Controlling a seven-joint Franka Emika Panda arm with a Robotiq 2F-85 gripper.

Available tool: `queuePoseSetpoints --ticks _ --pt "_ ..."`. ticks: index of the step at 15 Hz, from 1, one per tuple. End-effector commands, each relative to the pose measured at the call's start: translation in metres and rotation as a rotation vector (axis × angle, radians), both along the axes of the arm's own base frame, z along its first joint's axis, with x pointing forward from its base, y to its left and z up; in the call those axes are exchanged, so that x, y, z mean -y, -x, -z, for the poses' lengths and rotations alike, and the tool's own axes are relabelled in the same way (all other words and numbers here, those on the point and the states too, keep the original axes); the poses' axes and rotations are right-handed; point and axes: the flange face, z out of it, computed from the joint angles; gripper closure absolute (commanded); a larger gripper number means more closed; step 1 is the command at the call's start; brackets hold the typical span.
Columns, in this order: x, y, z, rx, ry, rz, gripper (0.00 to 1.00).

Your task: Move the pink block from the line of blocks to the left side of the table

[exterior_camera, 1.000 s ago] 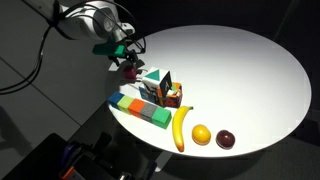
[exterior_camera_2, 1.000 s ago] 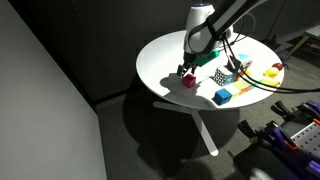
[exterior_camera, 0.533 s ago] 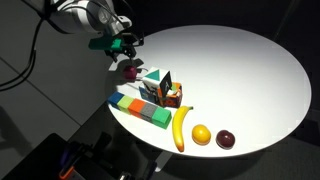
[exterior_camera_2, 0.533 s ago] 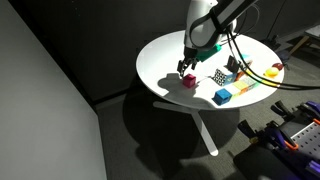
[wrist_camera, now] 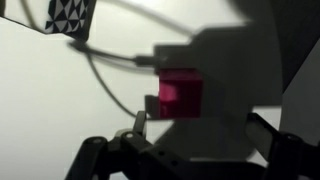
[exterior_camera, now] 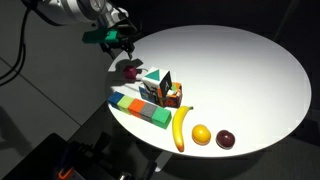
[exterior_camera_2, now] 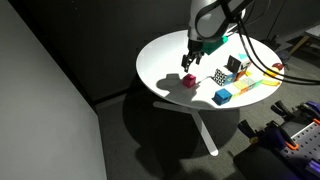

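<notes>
The pink block (exterior_camera: 130, 70) sits alone on the white table (exterior_camera: 230, 70) near its edge, apart from the line of blocks (exterior_camera: 140, 108) of orange, blue and green. It also shows in an exterior view (exterior_camera_2: 188, 82) and in the wrist view (wrist_camera: 182, 95). My gripper (exterior_camera: 121, 47) hangs open and empty a little above the block, not touching it. It shows in an exterior view (exterior_camera_2: 189, 62), and in the wrist view (wrist_camera: 200, 130) the fingers spread to either side below the block.
An upright cluster of white, teal and dark boxes (exterior_camera: 160, 88) stands beside the row. A banana (exterior_camera: 181, 128), an orange fruit (exterior_camera: 201, 134) and a dark red fruit (exterior_camera: 226, 139) lie near the table's front edge. Cables run over the table (exterior_camera_2: 255, 75).
My gripper has risen up and away from the pink block. The block stays where it was on the table.
</notes>
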Motion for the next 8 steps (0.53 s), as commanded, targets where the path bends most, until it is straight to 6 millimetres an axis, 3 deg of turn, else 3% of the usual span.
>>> queuePoseSetpoints --ticks 1,8 --pt "0.008 0.015 -0.022 0.003 0.034 0.003 0.00" --pt "0.015 0.044 -0.048 -0.034 0.026 -0.010 0.00"
